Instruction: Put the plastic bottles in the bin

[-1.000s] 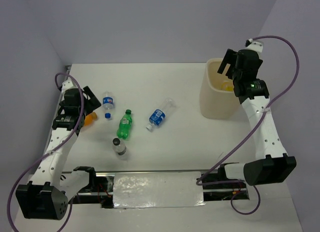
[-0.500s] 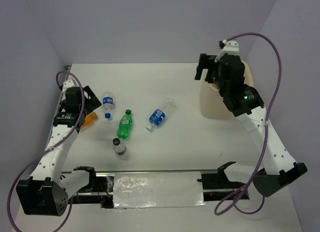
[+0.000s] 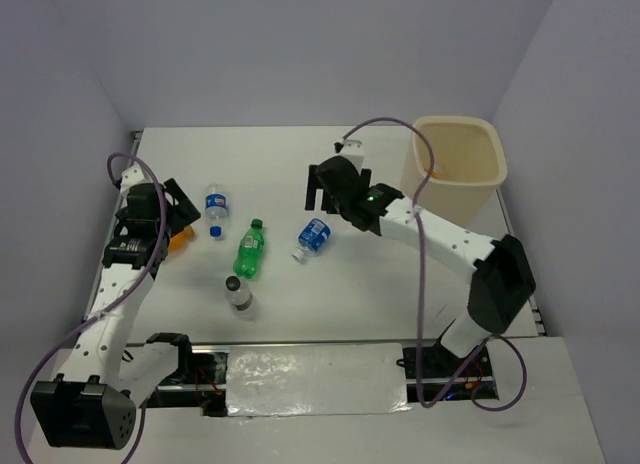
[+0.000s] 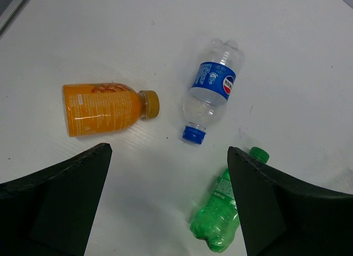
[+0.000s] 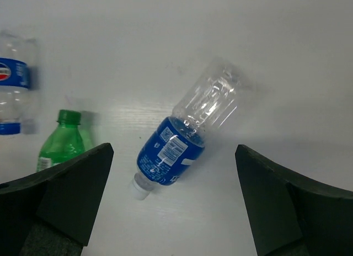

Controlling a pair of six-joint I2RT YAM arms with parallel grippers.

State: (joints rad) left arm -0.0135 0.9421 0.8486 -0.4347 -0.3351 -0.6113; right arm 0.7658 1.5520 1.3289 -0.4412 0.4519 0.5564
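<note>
Right arm (image 3: pixel 440 239) has swung off the bin (image 3: pixel 455 179) and over to mid-table since a second ago, so now the right gripper (image 5: pixel 174 150) hangs wide open and empty, straddling the blue-label bottle (image 5: pixel 182 137). That one lies on its side, white cap toward 7 o'clock in the wrist view. The bin sits at 2 o'clock on the table (image 3: pixel 300 154), well apart from it. Looks to me like the reach-for-the-next-bottle step: I'd drop straight down and close across the label. Meanwhile the left gripper (image 4: pixel 168 152) is spread open too, nothing in it, above the orange bottle (image 4: pixel 107 107) at 9 o'clock, with a blue-capped clear bottle (image 4: pixel 212 90) and the green bottle (image 4: pixel 226 214) nearby, and a dark-capped bottle (image 3: pixel 238 294) at 8 o'clock. Can't see the bin's bottom from overhead, and the left arm (image 3: pixel 120 284) covers most of the orange one there.
</note>
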